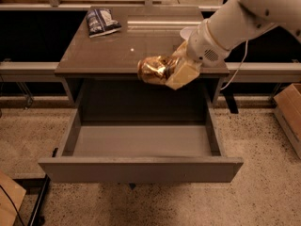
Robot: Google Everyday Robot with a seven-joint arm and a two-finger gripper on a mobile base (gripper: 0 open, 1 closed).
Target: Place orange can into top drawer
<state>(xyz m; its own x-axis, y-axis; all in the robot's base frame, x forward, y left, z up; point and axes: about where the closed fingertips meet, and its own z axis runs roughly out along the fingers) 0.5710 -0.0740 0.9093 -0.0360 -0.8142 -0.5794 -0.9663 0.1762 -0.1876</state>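
Observation:
The orange can (153, 69) is a crushed, shiny gold-bronze can held on its side in my gripper (175, 72), which is shut on it. The can hangs at the front edge of the brown cabinet top (117, 55), above the back of the open top drawer (141, 147). The drawer is pulled fully out, a wide grey box with a flat grey front and nothing in it. My white arm reaches in from the upper right.
A blue-and-white snack bag (101, 21) lies at the back left of the cabinet top. A white bowl (189, 32) shows partly behind my arm. A cardboard box (289, 111) stands on the floor at the right, another (9, 199) at the lower left.

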